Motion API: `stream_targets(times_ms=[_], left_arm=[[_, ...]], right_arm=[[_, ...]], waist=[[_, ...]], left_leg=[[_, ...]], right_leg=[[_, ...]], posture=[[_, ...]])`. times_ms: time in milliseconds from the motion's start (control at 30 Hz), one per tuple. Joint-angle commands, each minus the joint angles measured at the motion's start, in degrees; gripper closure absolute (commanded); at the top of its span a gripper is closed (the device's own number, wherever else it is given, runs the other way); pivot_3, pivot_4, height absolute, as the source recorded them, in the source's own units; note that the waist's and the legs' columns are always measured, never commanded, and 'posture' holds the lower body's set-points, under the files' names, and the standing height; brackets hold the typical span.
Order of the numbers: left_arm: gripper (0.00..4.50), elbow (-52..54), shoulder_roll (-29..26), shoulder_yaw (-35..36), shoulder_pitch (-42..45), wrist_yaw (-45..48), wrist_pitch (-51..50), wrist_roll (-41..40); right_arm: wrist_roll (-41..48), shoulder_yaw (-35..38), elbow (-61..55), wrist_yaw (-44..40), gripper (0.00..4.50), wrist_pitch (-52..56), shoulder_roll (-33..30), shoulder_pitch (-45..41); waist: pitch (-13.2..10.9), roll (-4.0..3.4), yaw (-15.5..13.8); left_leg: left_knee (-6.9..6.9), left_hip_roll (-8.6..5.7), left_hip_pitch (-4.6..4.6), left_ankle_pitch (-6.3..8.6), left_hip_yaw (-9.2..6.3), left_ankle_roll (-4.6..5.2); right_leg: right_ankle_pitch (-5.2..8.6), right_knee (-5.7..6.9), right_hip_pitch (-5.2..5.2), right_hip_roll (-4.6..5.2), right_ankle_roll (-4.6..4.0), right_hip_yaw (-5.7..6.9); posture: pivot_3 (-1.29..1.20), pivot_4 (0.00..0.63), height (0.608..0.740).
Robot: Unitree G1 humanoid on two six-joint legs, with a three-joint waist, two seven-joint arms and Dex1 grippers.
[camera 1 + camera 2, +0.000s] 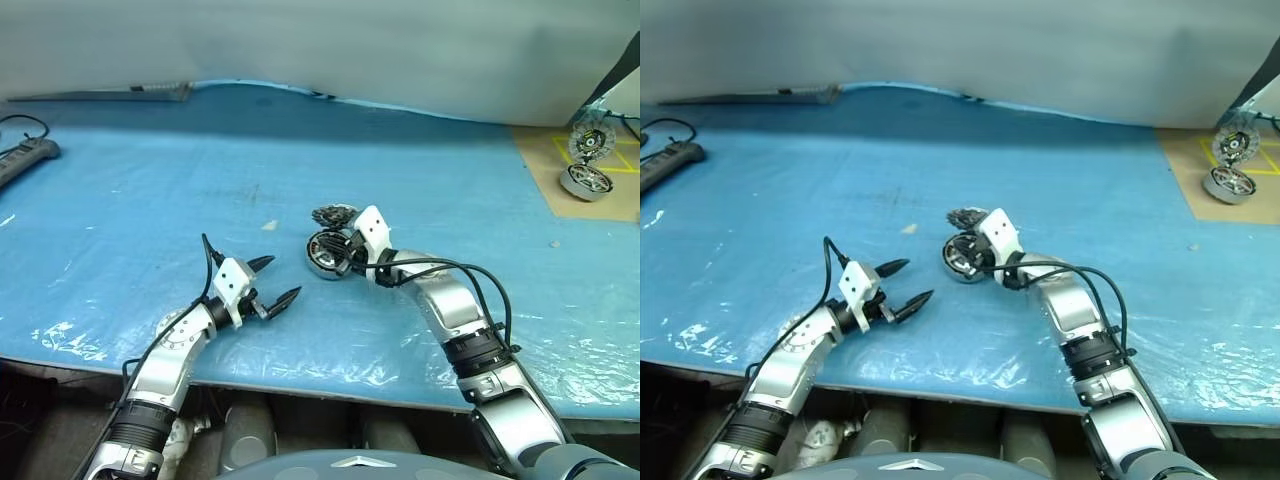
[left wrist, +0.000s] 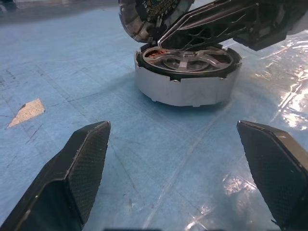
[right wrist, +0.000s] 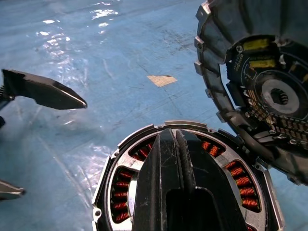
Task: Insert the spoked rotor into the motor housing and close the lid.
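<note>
The motor housing (image 1: 322,256) sits on the blue sheet mid-table, a silver can with copper windings (image 3: 243,185) inside. The spoked rotor (image 2: 192,61) lies in its top. The lid (image 1: 333,214) stands open and upright at the far rim, the circuit board on its inner face (image 3: 260,72) showing. My right gripper (image 3: 174,134) is shut, and its fingers lie across the housing's centre with the tips near the hinge. My left gripper (image 1: 272,282) stands open and empty, a short way to the left of the housing and nearer the front, pointing toward it.
A power strip (image 1: 25,158) lies at the far left. More motor parts (image 1: 588,168) stand on a brown board at the far right. A small pale scrap (image 1: 268,226) lies left of the housing. The table's front edge (image 1: 330,385) runs below both arms.
</note>
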State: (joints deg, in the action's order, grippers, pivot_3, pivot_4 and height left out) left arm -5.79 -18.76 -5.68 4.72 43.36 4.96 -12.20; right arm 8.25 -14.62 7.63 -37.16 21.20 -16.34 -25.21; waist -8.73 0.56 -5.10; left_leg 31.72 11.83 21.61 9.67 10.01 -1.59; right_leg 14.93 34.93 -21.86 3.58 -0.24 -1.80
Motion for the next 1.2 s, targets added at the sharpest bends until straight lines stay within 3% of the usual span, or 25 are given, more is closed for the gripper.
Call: stream_targets(times_ms=[33,167,300,533,633,767,933,1033,1200], left_arm=[[0.0,2.51,-0.09,0.19,0.35,-0.05,0.24,-0.34],[0.0,2.97,-0.09,0.1,0.11,-0.13,-0.06,-0.39],[0.0,3.13,-0.04,0.02,0.23,-0.09,-0.36,-0.39],[0.0,0.24,-0.17,0.43,0.54,0.91,1.56,-0.33],[0.0,-0.55,-0.29,0.52,0.33,1.19,2.4,-0.27],[0.0,-1.17,-0.38,0.59,0.09,1.5,3.27,-0.24],[0.0,-0.99,-0.23,0.41,0.14,1.57,3.3,-0.27],[0.0,-0.63,-0.17,0.3,0.42,1.55,2.92,-0.28],[0.0,-0.07,-0.15,0.18,0.94,1.59,2.2,-0.33]], right_arm=[[-4.94,-4.32,1.21,-2.01,4.47,0.18,-3.93,4.53],[-4.97,-6.29,-2.33,-5.01,4.47,-0.93,-5.87,6.13],[-4.08,-3.77,-0.29,-2.45,4.47,1.66,-3.68,4.86],[7.03,4.57,-8.17,-5.61,4.47,12.12,-3.0,3.01],[11.98,7.14,-14.91,-9.8,4.47,17.79,-7.52,3.45],[12.65,7.21,-19.46,-16.69,4.47,18.75,-18.31,4.79],[6.3,6.73,-10.2,-15.24,4.47,13.35,-23.89,-0.84],[1.55,6.42,1.37,-10.06,4.47,8.22,-20.87,-7.75],[0.02,7.39,19.83,-8.85,4.47,-1.29,-13.26,-18.09]], waist=[[0.0,0.0,-0.24],[0.08,0.13,-0.28],[0.14,0.19,-0.02],[0.1,0.15,0.81],[0.04,0.14,0.64],[-0.02,0.07,0.3],[-0.03,0.06,0.95],[-0.03,0.06,1.37],[-0.04,0.04,1.29]], left_leg=[[-0.01,-0.01,-0.04,0.01,0.0,0.01],[-0.16,-0.08,-0.05,0.01,0.02,0.01],[-0.43,-0.07,0.03,-0.09,0.04,-0.14],[-0.44,-0.02,0.07,-0.07,0.04,-0.17],[-0.41,-0.09,0.25,-0.08,0.03,-0.16],[-0.44,-0.06,0.53,-0.09,0.04,-0.2],[-0.43,0.0,0.5,-0.01,0.03,-0.35],[-0.34,-0.03,0.49,-0.01,0.06,-0.35],[-0.17,0.0,0.52,-0.01,0.11,-0.34]], right_leg=[[0.01,-0.03,0.0,0.01,0.02,0.0],[-0.01,-0.17,0.16,0.19,-0.01,-0.01],[-0.19,-0.19,-0.05,0.13,-0.08,0.01],[-0.07,-0.15,-0.14,-0.02,-0.33,0.0],[-0.08,-0.2,-0.24,0.11,-0.31,-0.02],[-0.24,-0.18,-0.45,0.04,-0.06,0.08],[-0.23,-0.08,-0.5,-0.27,-0.1,0.12],[-0.25,-0.06,-0.51,-0.22,-0.12,0.08],[-0.25,0.1,-0.54,-0.23,-0.21,0.06]], posture=[[0.0,0.15,0.74],[0.0,0.15,0.74],[0.0,0.15,0.74],[0.0,0.15,0.74],[0.0,0.15,0.74],[0.0,0.15,0.74],[0.0,0.15,0.74],[0.0,0.15,0.74],[0.0,0.15,0.74]])
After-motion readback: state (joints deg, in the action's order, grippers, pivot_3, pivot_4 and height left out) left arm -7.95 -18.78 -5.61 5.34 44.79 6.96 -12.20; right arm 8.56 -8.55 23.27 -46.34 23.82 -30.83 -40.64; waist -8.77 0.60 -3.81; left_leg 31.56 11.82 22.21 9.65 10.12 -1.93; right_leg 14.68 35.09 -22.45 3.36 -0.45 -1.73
